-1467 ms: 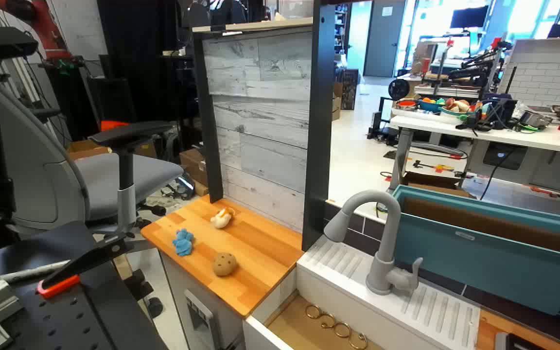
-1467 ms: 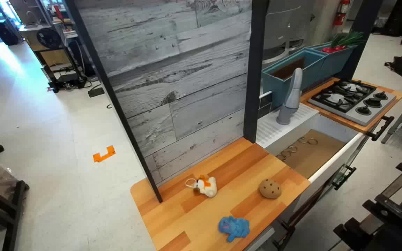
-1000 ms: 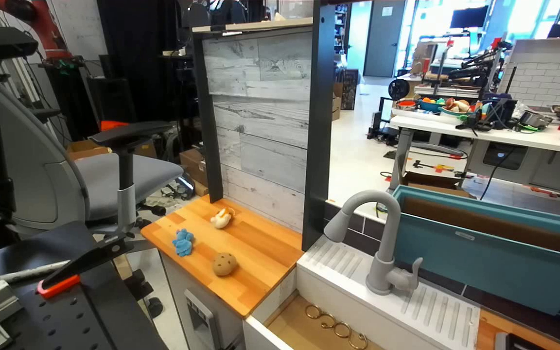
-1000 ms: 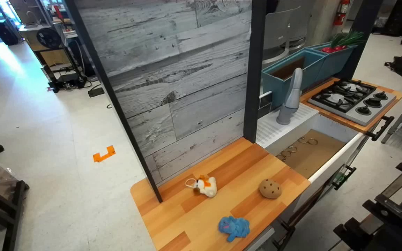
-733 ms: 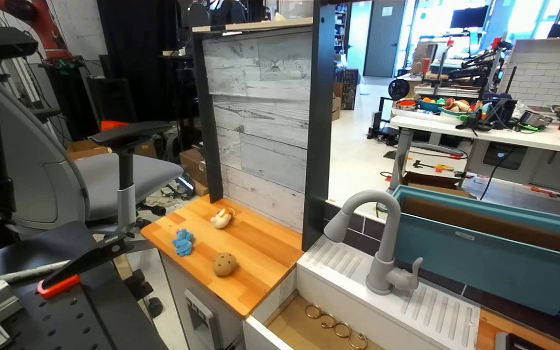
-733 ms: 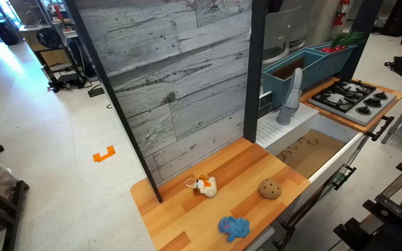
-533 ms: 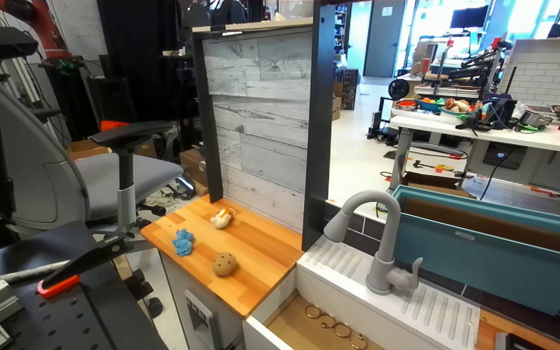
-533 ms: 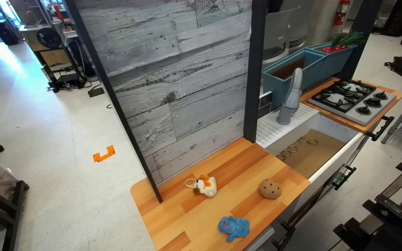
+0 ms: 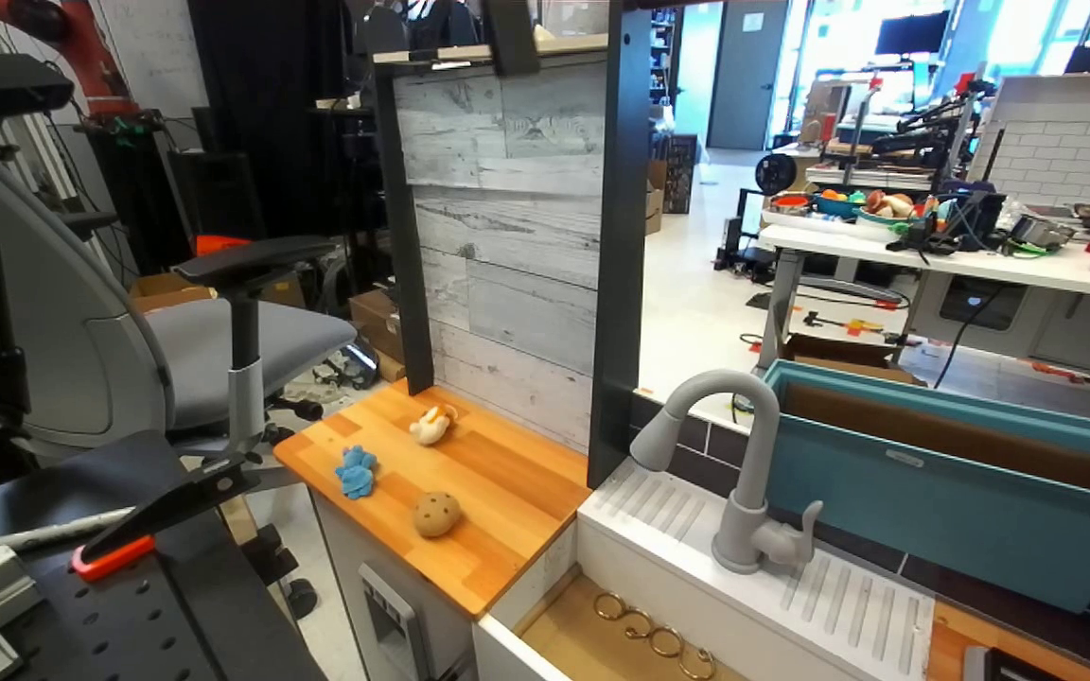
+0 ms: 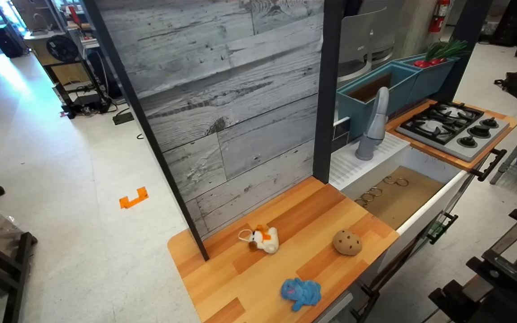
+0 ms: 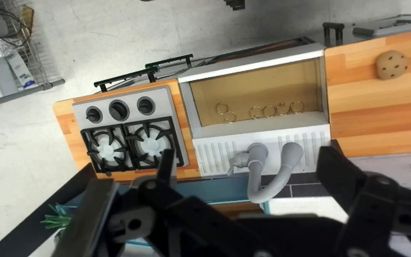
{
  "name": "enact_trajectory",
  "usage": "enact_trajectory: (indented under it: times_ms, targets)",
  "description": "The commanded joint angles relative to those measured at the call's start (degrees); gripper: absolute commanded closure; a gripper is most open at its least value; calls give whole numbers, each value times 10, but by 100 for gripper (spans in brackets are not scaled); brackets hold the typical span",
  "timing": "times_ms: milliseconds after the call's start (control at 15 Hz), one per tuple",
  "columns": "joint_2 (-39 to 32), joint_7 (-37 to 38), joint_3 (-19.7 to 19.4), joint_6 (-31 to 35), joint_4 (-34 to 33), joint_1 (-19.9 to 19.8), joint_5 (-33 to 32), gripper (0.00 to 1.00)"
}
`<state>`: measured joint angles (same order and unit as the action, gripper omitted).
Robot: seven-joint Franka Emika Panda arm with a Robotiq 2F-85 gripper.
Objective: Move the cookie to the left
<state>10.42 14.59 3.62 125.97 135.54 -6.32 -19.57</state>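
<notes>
Cookie (image 11: 392,64) lies off to one side of the gripper (image 11: 248,160), not between its tips.
Wrist view: it's out past the finger (image 11: 338,175) nearer the right edge, well apart from it. Fingers spread wide, nothing held. Cookie's roundish, no clear long axis. Likely needs a sideways shift over it, then down.

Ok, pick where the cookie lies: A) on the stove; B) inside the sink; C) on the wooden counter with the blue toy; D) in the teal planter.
C: both exterior views show the cookie on the wooden counter, apart from the blue toy.
</notes>
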Motion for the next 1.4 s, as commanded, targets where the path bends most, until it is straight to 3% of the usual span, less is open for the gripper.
enact_trajectory:
  times_ms: [0, 200, 533, 733, 933, 1333]
  targets:
    - [-76, 56, 32, 13, -21, 41, -65, 0]
    - [-157, 98, 35, 44, -42, 75, -98, 0]
    - [-269, 138, 4, 141, -60, 114, -126, 0]
    - [-334, 127, -7, 216, -76, 129, -74, 0]
    - [-394, 112, -25, 268, -94, 161, -70, 0]
    - [-496, 26, -12, 300, -146, 181, 25, 0]
